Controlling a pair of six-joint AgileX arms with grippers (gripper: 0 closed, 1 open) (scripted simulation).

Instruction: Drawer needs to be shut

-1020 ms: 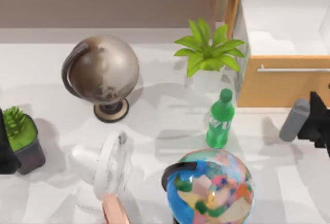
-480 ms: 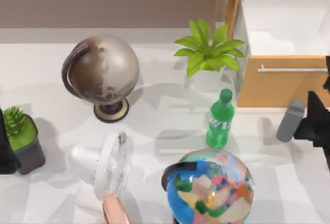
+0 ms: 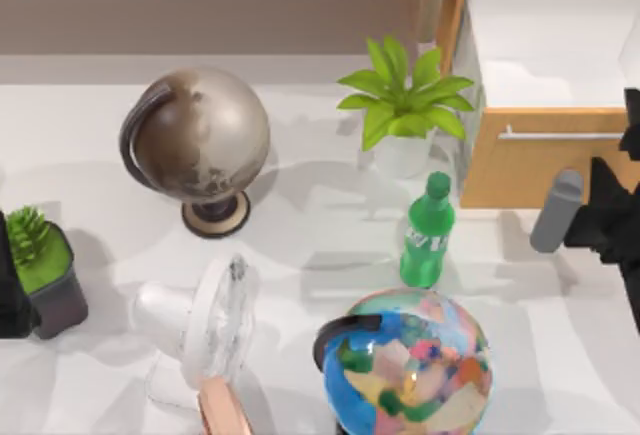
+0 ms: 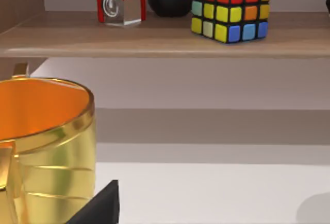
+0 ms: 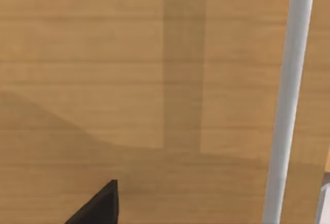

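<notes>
drawer front (image 3: 520,170): showing matt, light wood grain
bar handle (image 5: 286,100): looking like smooth silver metal
cup (image 4: 44,152): gleaming as glossy gold metal
shelf (image 4: 165,38): showing matt brown wood

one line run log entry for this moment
drawer: open, white inside showing | right gripper: at the front panel near handle | left arm: parked at table's left edge

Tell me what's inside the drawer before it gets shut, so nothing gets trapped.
The drawer stands open; the white inside that shows holds nothing. Its far right part lies past the top view's edge, behind the right gripper, so that corner is unseen.
</notes>
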